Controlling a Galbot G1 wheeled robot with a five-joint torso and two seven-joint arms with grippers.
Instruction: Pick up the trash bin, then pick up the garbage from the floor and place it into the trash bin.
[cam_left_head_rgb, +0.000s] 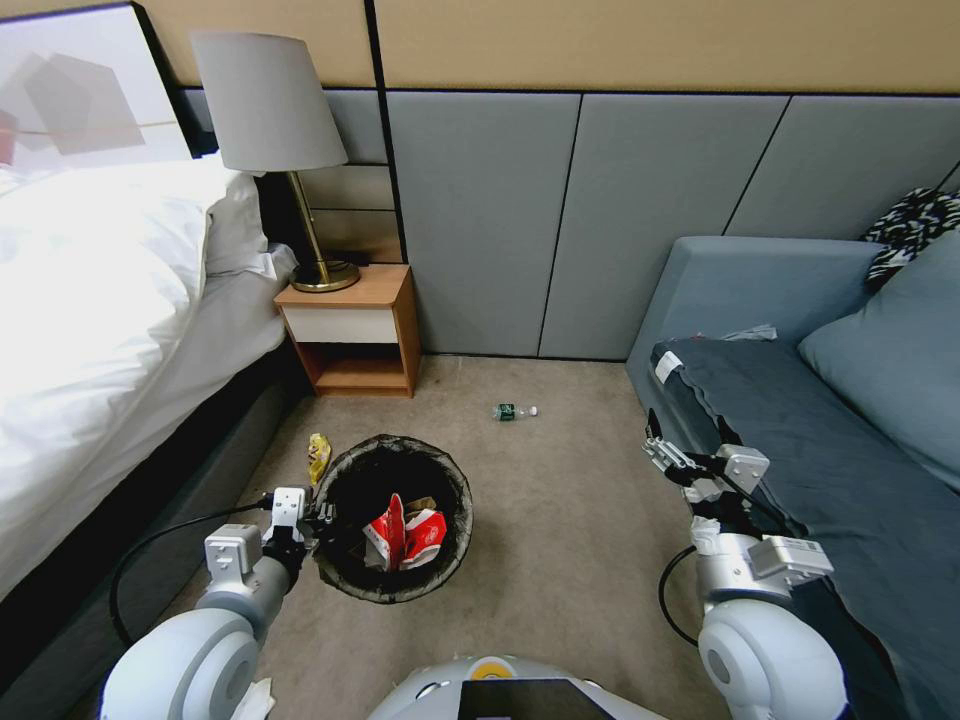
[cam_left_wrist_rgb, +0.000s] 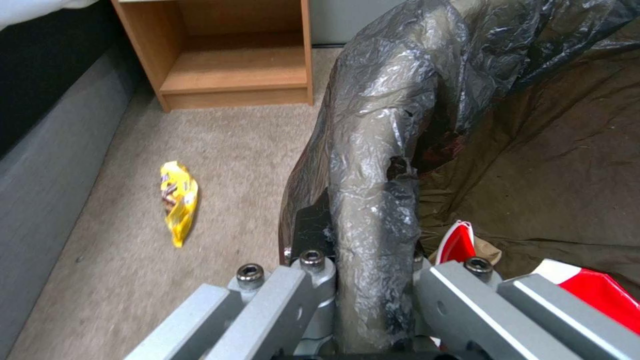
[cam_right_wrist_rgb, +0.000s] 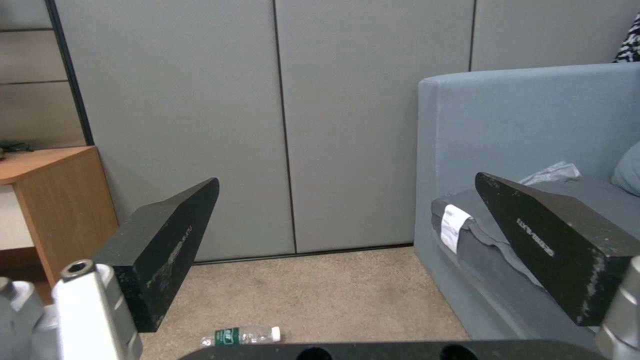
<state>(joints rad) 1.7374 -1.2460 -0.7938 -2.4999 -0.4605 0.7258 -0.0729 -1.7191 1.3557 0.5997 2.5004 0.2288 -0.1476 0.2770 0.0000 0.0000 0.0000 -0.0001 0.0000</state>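
Head view: the trash bin (cam_left_head_rgb: 395, 518) is held above the carpet near the bed's edge, the left gripper (cam_left_head_rgb: 322, 519) clamped on its rim; red-and-white cartons (cam_left_head_rgb: 405, 535) and brown paper already lie inside.
Left wrist view: jaws pinch the bag-lined rim (cam_left_wrist_rgb: 373, 200); a yellow wrapper (cam_left_wrist_rgb: 179, 200) lies on the floor beside the bin, not yet collected.
Right wrist view: the right gripper (cam_right_wrist_rgb: 347, 240) hangs wide open and empty by the sofa's edge; the bottle (cam_right_wrist_rgb: 241, 335) lies near the wall, not yet collected.
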